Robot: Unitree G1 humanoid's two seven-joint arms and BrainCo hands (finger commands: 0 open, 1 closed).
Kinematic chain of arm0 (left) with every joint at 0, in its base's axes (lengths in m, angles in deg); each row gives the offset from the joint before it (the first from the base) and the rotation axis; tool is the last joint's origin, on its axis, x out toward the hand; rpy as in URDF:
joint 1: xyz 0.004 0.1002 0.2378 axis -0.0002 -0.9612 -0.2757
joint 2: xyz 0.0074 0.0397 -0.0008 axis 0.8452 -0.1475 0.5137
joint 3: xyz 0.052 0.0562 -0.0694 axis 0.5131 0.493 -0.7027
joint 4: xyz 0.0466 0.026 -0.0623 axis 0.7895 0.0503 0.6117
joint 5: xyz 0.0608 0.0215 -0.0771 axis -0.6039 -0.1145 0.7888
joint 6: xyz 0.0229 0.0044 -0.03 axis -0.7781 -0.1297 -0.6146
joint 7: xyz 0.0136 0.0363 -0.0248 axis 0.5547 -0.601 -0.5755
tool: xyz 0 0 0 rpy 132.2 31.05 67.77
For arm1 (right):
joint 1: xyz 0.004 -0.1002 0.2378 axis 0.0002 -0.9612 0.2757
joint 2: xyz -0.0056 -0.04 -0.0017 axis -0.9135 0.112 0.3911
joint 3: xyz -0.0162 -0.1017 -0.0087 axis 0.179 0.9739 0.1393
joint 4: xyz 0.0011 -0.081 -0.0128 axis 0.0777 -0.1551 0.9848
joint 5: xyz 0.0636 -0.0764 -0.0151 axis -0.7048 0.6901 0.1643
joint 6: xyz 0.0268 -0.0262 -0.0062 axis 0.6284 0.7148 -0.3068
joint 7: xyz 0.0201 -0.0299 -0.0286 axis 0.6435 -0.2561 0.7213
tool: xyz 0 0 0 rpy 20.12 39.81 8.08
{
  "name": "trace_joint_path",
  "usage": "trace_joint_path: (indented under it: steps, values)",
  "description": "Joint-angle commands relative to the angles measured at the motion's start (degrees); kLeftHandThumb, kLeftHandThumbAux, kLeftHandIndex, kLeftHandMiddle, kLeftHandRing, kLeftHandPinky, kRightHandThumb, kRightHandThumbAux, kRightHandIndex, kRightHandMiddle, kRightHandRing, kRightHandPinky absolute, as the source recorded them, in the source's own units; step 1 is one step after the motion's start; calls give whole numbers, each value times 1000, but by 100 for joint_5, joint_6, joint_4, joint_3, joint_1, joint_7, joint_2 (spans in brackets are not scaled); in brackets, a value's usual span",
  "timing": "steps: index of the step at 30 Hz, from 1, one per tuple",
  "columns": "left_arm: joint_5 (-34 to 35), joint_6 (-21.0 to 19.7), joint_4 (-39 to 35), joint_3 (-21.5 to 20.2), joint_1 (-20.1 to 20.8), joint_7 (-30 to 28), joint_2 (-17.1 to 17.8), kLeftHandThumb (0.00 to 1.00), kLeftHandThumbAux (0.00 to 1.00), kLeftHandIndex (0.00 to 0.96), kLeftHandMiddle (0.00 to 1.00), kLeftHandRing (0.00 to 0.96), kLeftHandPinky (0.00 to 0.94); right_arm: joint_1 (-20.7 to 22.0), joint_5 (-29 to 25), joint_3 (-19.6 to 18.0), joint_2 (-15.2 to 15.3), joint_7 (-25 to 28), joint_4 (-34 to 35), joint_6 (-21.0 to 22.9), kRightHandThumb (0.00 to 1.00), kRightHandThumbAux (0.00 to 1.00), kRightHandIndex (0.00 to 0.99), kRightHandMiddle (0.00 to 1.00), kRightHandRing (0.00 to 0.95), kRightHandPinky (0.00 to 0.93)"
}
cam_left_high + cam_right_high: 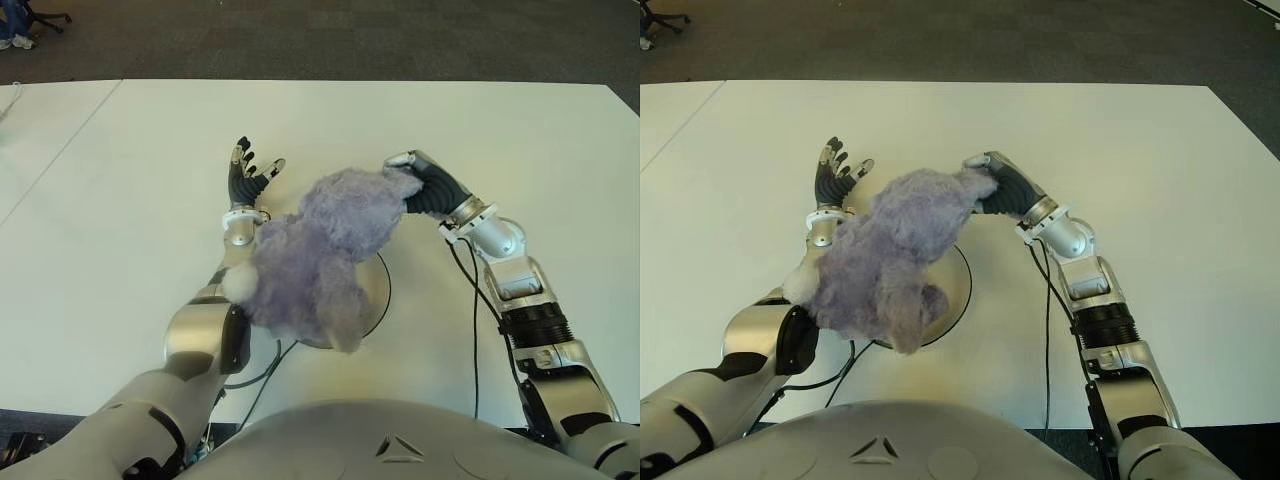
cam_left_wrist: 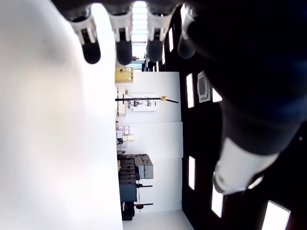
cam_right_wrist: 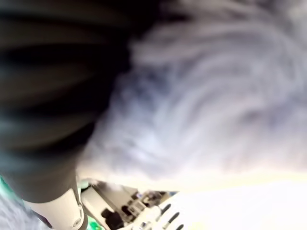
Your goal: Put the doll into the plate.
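Centrally, a white bench [image 1: 120, 200] is shown, spanning the scene beneath a strip of dark floor [image 1: 350, 35] at the far edge. A fluffy grey-lilac doll [image 1: 320, 250] is seen held up above the bench, with its lower part hanging over a round silver plate [image 1: 378, 290] that lies on the near middle of the bench; whether the doll touches the plate cannot be told. The doll's far right end is gripped by the right robot hand [image 1: 420, 185], whose dark fingers are closed around the fur, as is confirmed in the right wrist view, where fur [image 3: 216, 96] fills the space against the palm. The left robot hand [image 1: 250, 175] is shown just left of the doll, fingers spread and pointing away, with nothing held. Thin black cables [image 1: 474, 330] are seen trailing along the right forearm toward the near edge.
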Motion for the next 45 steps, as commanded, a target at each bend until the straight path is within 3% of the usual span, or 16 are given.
trace_joint_path:
  steps: [1,18,27,45]
  values:
    - [-25,-532,576,37,-899,104,-360,17,763,47,83,88,99,38,212,178,-139,-148,-488,-259,230,768,792,893,892,888]
    - [46,-538,572,-22,-888,54,-399,25,773,50,87,95,117,313,271,319,-441,-390,-1465,-632,272,769,786,891,892,889]
    - [-17,-469,566,23,-899,162,-411,43,768,43,77,84,107,374,362,348,-427,-475,-1813,-769,264,756,770,884,883,892]
    - [-16,-506,575,28,-881,186,-414,18,768,45,89,97,120,877,259,136,-427,-574,-2004,-374,236,747,768,886,887,901]
